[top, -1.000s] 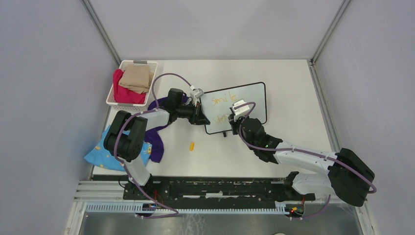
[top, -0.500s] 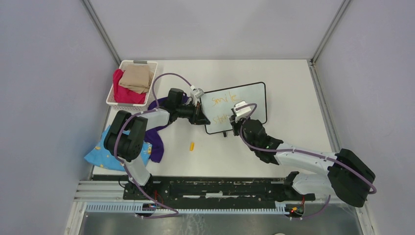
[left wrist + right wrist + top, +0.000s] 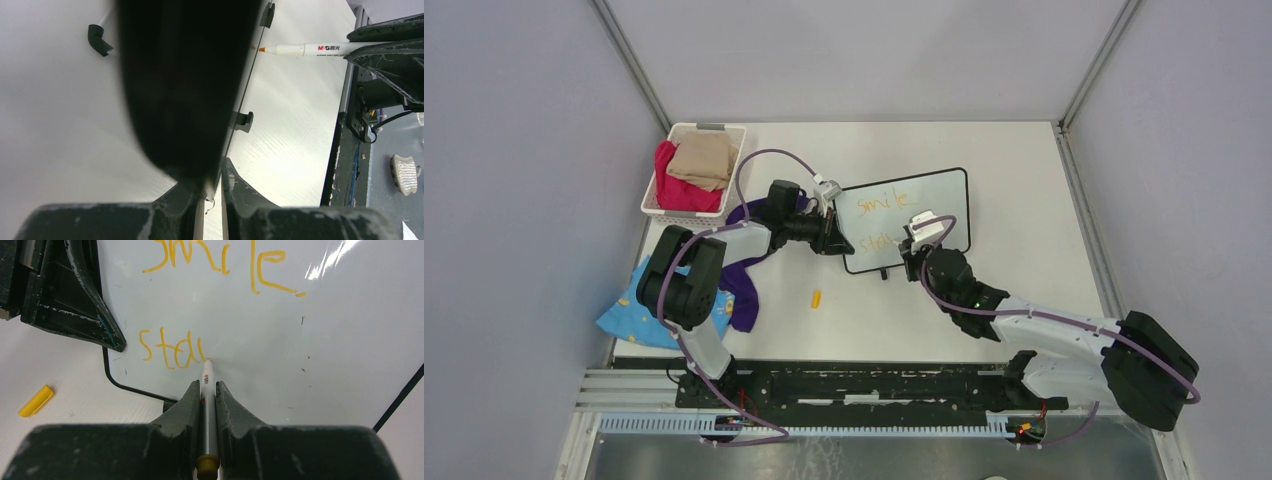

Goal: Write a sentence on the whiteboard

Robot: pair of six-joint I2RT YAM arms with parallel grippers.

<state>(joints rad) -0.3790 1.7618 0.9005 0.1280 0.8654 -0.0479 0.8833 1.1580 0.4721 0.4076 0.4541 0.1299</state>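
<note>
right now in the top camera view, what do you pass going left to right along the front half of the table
blue cloth → purple cloth → yellow cap → whiteboard

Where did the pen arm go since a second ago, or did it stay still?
Yes, it moved. The right gripper, holding the marker, slid a little toward the front edge of the whiteboard.
</note>
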